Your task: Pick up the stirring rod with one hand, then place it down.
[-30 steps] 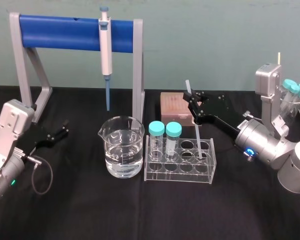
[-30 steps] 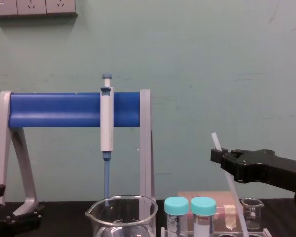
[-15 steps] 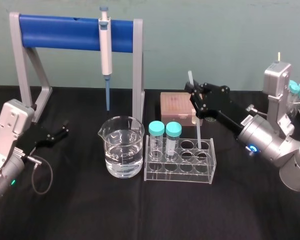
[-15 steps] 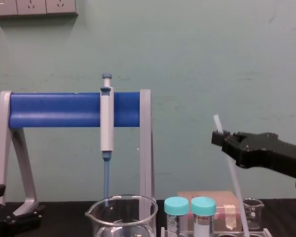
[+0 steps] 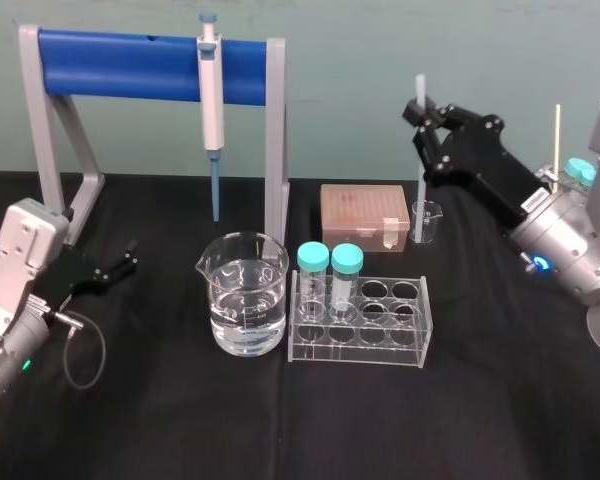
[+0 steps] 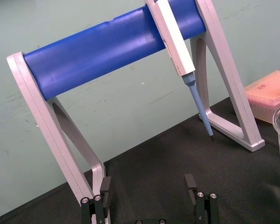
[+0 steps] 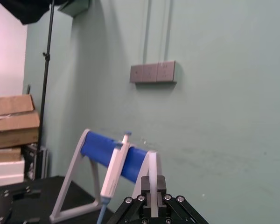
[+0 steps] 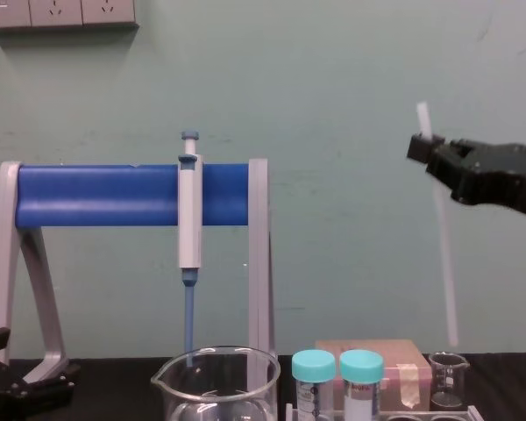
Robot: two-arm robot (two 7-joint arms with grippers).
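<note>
A black-draped counter (image 5: 280, 420) stood before a pale green wall, with a grey stand (image 5: 277, 130) at the back left whose blue bar carried a hanging pipette (image 5: 211, 95). The right gripper (image 5: 425, 118) was raised at the back right, above the counter, its fingers clenched on the rod (image 5: 417, 200) near the upper end. The rod hung almost upright in the air – a short stub poked out above the fingers and the long part reached down below them. In the chest view its lower tip sat just above the rim of a small beaker (image 8: 448, 379), apart from it. Beside that beaker lay a pink box (image 5: 363, 212). Nearer the robot, a clear rack (image 5: 360, 330) held two teal-capped tubes (image 5: 330, 262) at its left end, and a large beaker (image 5: 244, 305) of water stood just left of the rack. The left gripper (image 5: 125, 262) rested low at the counter's left side, near the stand's foot – its fingers were spread apart with nothing between them.
</note>
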